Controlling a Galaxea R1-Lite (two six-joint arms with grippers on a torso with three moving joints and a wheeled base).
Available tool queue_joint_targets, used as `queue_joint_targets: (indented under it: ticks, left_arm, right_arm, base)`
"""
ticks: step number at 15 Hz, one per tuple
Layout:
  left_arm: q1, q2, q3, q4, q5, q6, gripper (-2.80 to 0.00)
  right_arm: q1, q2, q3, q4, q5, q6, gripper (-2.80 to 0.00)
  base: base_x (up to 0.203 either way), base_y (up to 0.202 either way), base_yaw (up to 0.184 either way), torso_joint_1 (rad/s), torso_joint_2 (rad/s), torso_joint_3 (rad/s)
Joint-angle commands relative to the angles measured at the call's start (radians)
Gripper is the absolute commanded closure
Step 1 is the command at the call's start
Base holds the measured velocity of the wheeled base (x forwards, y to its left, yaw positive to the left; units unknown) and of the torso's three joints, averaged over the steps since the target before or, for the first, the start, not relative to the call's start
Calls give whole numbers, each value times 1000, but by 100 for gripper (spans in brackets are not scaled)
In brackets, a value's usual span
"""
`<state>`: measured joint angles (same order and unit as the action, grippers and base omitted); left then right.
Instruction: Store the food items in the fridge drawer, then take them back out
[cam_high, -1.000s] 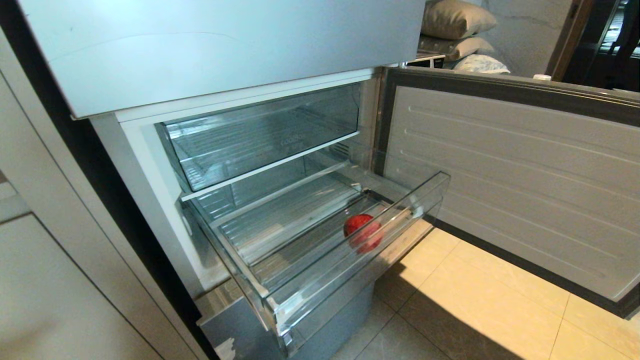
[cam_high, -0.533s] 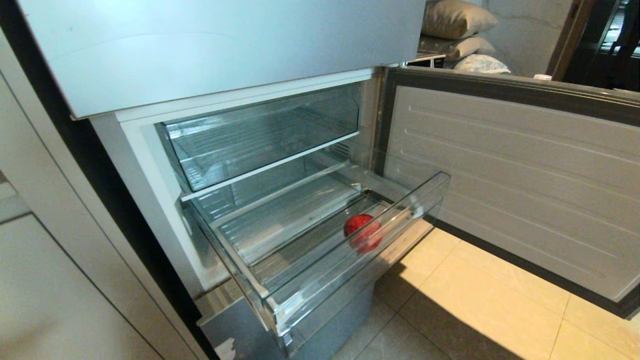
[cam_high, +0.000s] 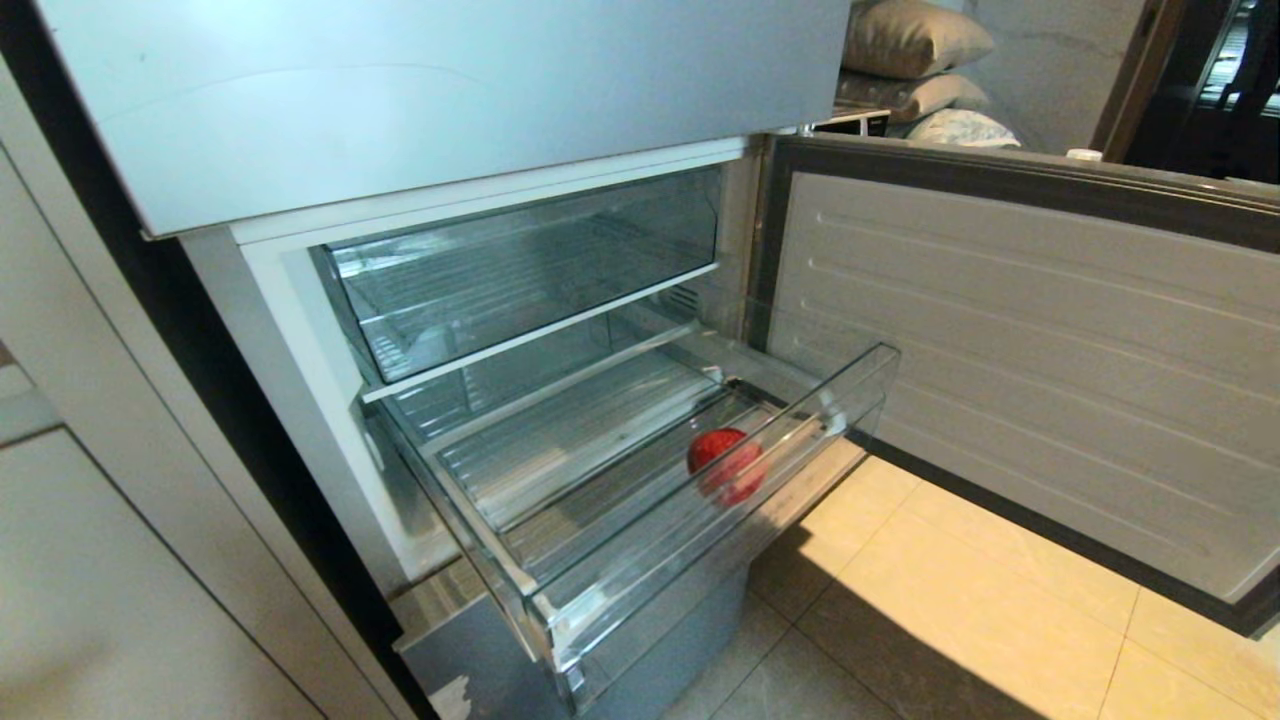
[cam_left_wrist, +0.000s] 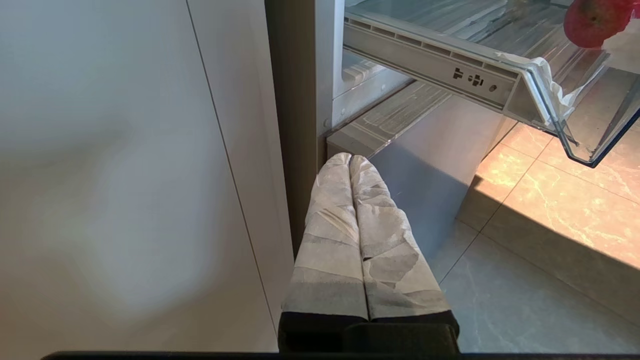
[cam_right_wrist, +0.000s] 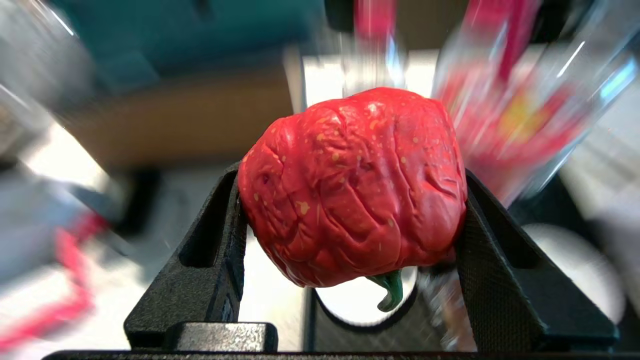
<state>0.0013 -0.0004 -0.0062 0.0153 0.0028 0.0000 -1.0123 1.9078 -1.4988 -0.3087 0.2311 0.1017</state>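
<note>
Sitting in the fridge drawer (cam_high: 560, 590), one red fruit (cam_high: 727, 464) rests on the ribbed bottom just behind the drawer's tall clear front wall, so the storing part looks begun. A second red food item (cam_right_wrist: 352, 187), wrinkled, yellow-speckled and with a green stem, is pinched between the two black fingers of the right claw (cam_right_wrist: 350, 220), away from the drawer and outside the head view; its surroundings are too smeared to place. Judging by this, it has yet to go into the drawer, and taking everything back out is not yet started. The left claw (cam_left_wrist: 350, 162) hangs low beside the drawer's near corner, its wrapped fingers pressed together and empty. The count: two red food items, one pulled-out drawer, one compartment above the drawer (cam_high: 520, 270), one open fridge door (cam_high: 1020, 350) beside the drawer.
</note>
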Motion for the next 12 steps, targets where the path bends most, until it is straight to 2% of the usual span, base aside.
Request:
queue_joint_targets:
  ticks: [1,4,6,7,9,12]
  left_arm:
    - [0,0,0,0,0,0,0]
    - [0,0,0,0,0,0,0]
    - [0,0,0,0,0,0,0]
    - [0,0,0,0,0,0,0]
    - [0,-1,0,0,0,0,0]
    - [0,-1,0,0,0,0,0]
  right_arm:
    - [-13,-203,12,-2,-4,9,0]
    - [-21,-370,15,-2,-35,13,0]
    - [30,-505,8,-3,-51,13,0]
    - [112,-537,4,-4,-58,13,0]
    - [336,-589,6,0,-92,9,0]
    - [774,-643,34,35,-189,-11,0]
  base:
    - [0,0,0,0,0,0]
    - [0,0,0,0,0,0]
    - [0,0,0,0,0,0]
    - [0,0,0,0,0,0]
    - [0,0,0,0,0,0]
    - [0,0,0,0,0,0]
